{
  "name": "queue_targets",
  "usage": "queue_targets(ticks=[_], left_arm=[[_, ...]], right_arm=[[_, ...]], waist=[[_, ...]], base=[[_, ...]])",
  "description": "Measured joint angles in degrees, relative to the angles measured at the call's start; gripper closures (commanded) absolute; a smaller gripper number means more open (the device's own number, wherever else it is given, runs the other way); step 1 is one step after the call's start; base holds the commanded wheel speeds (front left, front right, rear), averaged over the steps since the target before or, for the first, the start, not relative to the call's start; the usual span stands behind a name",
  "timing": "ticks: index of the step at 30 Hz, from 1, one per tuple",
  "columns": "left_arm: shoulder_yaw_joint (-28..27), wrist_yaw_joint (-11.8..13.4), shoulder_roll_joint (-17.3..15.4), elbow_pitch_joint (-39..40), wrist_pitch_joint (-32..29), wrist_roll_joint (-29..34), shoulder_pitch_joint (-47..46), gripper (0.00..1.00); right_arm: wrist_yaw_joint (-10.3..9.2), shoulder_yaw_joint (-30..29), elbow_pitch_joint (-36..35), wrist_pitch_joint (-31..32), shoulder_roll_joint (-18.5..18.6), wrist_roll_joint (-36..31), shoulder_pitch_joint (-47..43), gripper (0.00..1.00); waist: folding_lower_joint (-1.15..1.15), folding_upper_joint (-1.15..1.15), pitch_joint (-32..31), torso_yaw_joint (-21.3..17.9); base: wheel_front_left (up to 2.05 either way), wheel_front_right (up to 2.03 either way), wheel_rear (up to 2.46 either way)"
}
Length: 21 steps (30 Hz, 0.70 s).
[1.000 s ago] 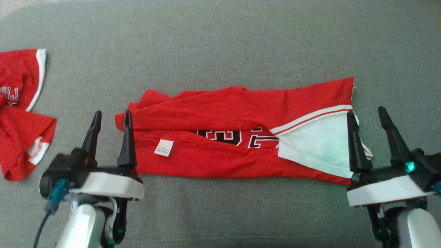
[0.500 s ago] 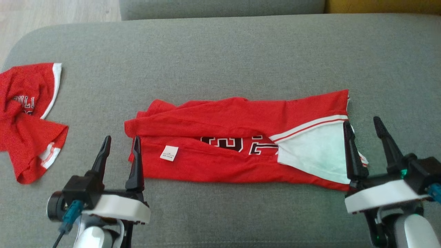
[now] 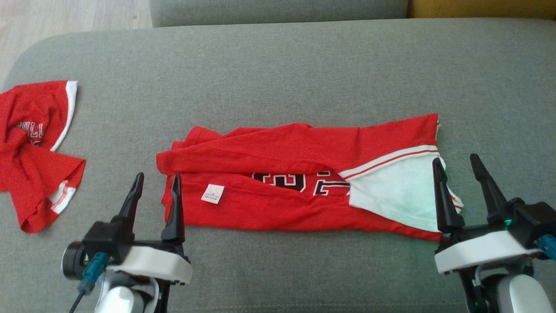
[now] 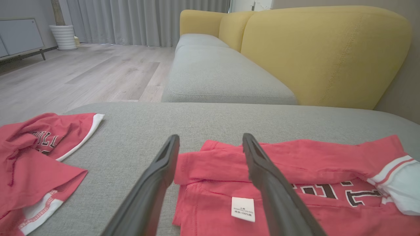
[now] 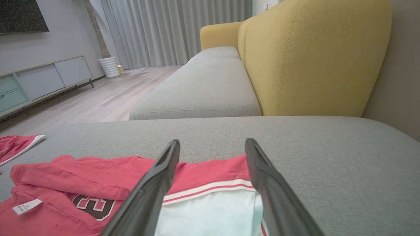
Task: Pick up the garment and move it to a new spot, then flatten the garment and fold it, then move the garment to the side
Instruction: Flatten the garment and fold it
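Note:
The garment (image 3: 282,174) is a red shirt with white trim and dark lettering, folded into a long strip across the middle of the grey cushion (image 3: 278,74). A small white label shows near its left end. My left gripper (image 3: 158,174) hovers open at the strip's near left corner, its inner finger over the red edge. In the left wrist view the left gripper (image 4: 210,137) frames that end of the garment (image 4: 295,164). My right gripper (image 3: 454,158) stands open at the white right end. The right gripper (image 5: 212,141) straddles the garment (image 5: 98,177) there. Neither holds anything.
A second red garment (image 3: 34,152) lies crumpled at the cushion's left edge, also the second red garment (image 4: 32,157). Beyond the cushion are a grey sofa seat (image 4: 213,72) and a yellow backrest (image 4: 321,52). Wooden floor (image 3: 65,17) lies past the far left corner.
The head camera has tilted, so the whole picture sits lower. My left gripper has drawn back a little toward the garment's near left corner. The garment lies as before.

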<state>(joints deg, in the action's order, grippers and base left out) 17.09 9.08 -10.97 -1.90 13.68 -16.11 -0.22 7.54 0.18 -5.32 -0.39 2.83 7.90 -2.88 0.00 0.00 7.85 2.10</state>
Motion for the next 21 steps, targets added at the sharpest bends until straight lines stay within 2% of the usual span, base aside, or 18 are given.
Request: queue_targets(ticks=[8,10,17,21], left_arm=[[0.70,0.00,0.00,-0.01,0.00,0.00,-0.23,0.00],[0.82,-0.02,0.03,-0.02,0.00,-0.01,-0.72,0.00],[2.01,-0.59,0.41,-0.69,0.02,-0.01,-4.39,0.00],[2.55,-1.02,0.86,-1.85,0.04,0.00,-6.05,0.00]], right_arm=[[0.00,0.47,2.40,0.25,-0.01,-0.42,0.67,0.00],[0.00,-0.40,5.58,0.53,0.18,-0.44,2.31,0.00],[0.00,-3.13,18.20,1.04,4.26,-1.43,11.33,0.00],[0.00,-2.74,25.79,4.54,5.47,-1.07,15.01,0.00]], waist=[[0.00,0.00,1.18,0.20],[0.00,0.00,1.89,0.19],[0.00,0.00,4.60,0.39],[0.00,0.00,6.02,0.70]], base=[[0.00,0.00,0.00],[0.00,0.00,0.00],[0.00,0.00,0.00],[0.00,0.00,0.00]])
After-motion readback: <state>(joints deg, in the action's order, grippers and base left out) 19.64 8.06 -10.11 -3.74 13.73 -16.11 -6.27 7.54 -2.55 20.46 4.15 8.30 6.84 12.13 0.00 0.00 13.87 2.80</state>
